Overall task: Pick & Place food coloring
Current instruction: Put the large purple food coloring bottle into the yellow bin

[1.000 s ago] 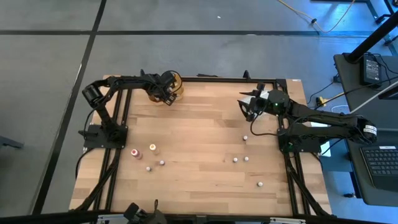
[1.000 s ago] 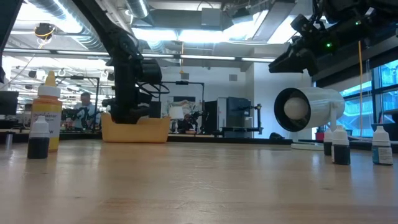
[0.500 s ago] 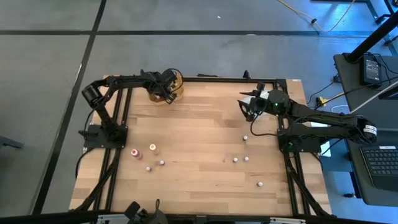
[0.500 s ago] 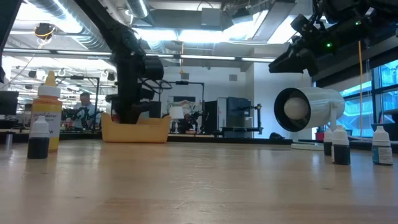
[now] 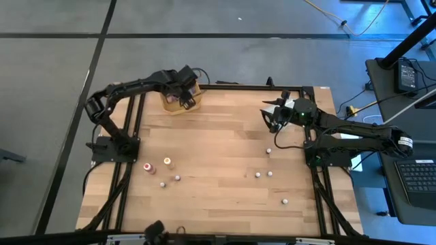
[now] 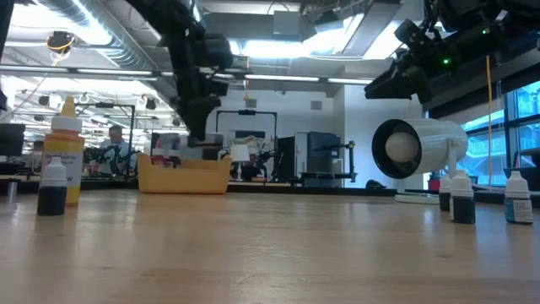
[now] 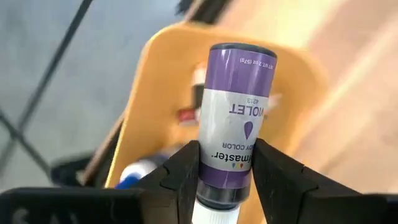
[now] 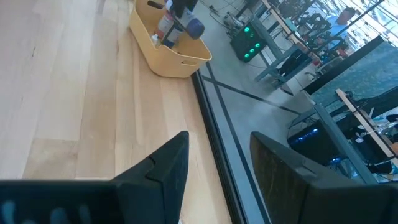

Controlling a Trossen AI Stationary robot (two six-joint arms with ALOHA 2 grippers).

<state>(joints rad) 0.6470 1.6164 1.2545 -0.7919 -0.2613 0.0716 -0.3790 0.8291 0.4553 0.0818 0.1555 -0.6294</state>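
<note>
My left gripper [image 7: 227, 180] hangs over the yellow tray [image 5: 176, 103] at the table's far left and is shut on a purple food coloring bottle [image 7: 236, 106] with a white label. More small bottles lie in the tray [image 7: 155, 93]. Several tiny food coloring bottles stand upright on their bases across the table, among them a red one [image 5: 145, 167], an orange one [image 5: 167, 162] and one at the near right [image 5: 284, 202]. My right gripper [image 8: 214, 168] waits open at the far right [image 5: 272, 112], with nothing between its fingers. My left gripper pinches the purple bottle's body [image 7: 208, 168] near its cap end between its two fingers [image 7: 183, 177]. The fingers come from above, slanting steeply down, and lie along the bottle. The bottle juts out beyond the fingertips, base away from the wrist, tilted and clear of the tray.
A white lamp with a cylindrical head stands at the table's right, under my right arm. A bigger yellow-orange bottle [image 6: 66, 152] and a dark small one [image 6: 52, 186] stand at the left. The middle of the wooden table [image 5: 218, 143] is bare.
My left gripper has risen out of the yellow tray, drifted a little toward the table's far edge, and rolled about its own axis. My right arm has kept still.
</note>
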